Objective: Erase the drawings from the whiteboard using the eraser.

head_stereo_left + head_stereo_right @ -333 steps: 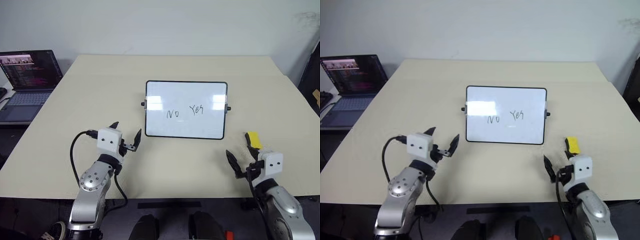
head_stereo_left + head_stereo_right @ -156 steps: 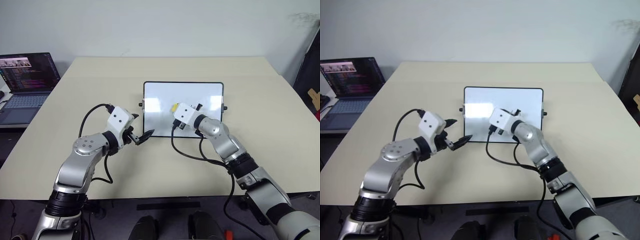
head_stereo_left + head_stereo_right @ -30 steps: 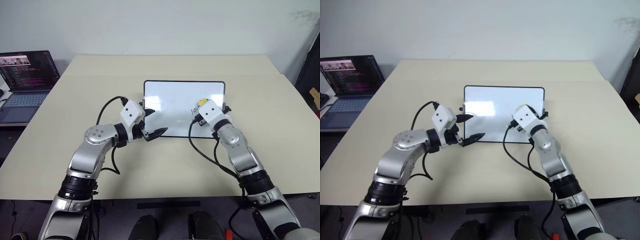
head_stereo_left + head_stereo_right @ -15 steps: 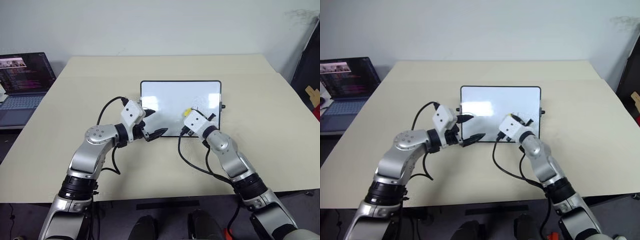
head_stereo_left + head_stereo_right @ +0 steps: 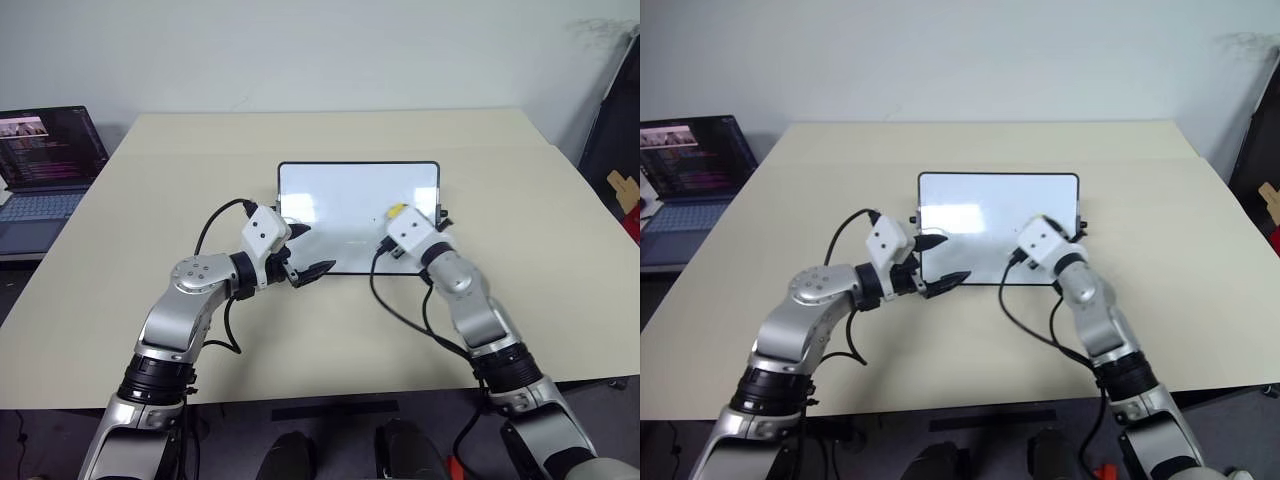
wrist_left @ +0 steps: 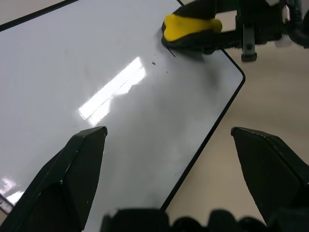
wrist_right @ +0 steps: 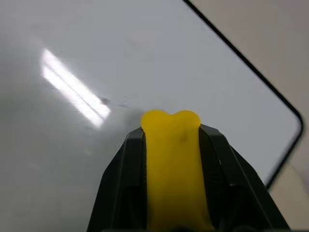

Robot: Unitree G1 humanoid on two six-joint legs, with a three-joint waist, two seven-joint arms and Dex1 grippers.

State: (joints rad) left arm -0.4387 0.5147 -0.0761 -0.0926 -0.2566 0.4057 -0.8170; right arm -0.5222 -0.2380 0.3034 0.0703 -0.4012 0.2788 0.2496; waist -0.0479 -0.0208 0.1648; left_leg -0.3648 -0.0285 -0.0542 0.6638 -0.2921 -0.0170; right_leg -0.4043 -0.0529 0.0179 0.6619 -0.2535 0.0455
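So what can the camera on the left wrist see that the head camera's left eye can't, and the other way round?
Left wrist view alone: a short black marker stroke and tiny specks left on the glossy board beside the eraser.

Left eye view alone: the whole beige table, the open laptop off to the left, and both silver arms.

Both: the glossy white black-framed whiteboard, the small yellow eraser block pinched in the right gripper against the board, and the left gripper, open at the board's near left corner.

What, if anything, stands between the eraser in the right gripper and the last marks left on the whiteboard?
Nothing visible does. The right gripper is shut on the eraser, whose tip sits at the whiteboard. A short stroke and specks lie beside it, with bare board between. The left gripper is open at the board's other short edge.
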